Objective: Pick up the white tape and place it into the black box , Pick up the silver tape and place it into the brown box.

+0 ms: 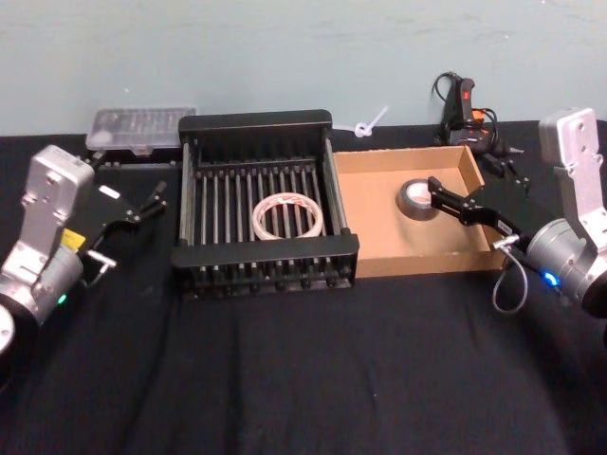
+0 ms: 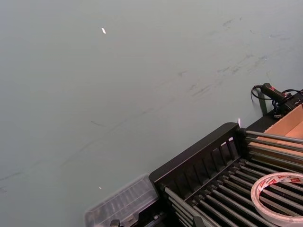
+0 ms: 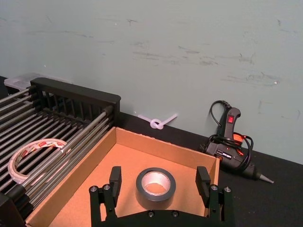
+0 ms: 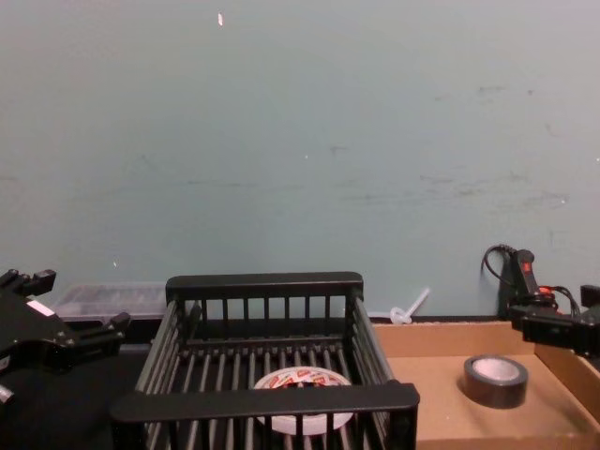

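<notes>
White tape (image 1: pixel 286 215): flat in black box (image 1: pixel 256 125), delivered. Silver tape (image 1: pixel 416 198): right of black box, in brown box (image 1: pixel 408 256), released. Right gripper (image 3: pixel 160 184) spread wide, empty; left gripper (image 1: pixel 144 205) parted, idle, left of black box.

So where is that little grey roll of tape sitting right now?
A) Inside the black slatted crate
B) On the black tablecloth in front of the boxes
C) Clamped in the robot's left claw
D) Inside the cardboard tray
D. The silver tape lies flat on the floor of the brown box, with the open right gripper poised just beside it; the black box holds the white tape instead.
</notes>
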### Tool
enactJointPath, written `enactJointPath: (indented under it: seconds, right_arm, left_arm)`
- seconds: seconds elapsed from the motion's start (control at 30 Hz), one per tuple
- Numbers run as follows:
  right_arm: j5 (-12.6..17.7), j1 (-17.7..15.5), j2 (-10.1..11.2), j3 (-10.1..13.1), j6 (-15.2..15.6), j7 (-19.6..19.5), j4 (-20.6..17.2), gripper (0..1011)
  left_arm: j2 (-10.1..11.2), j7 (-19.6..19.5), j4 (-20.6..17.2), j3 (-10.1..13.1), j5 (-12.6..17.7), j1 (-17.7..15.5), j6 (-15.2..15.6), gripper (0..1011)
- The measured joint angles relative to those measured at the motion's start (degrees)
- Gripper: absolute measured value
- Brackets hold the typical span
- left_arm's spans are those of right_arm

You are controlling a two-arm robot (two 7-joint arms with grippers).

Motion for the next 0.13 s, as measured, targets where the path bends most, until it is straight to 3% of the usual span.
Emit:
enactJointPath:
  seconds: [0.13]
  right_arm:
    - [0.00,0.00,0.00,0.00,0.00,0.00,0.00,1000]
  left_arm:
    - [0.00,0.00,0.00,0.00,0.00,0.00,0.00,1001]
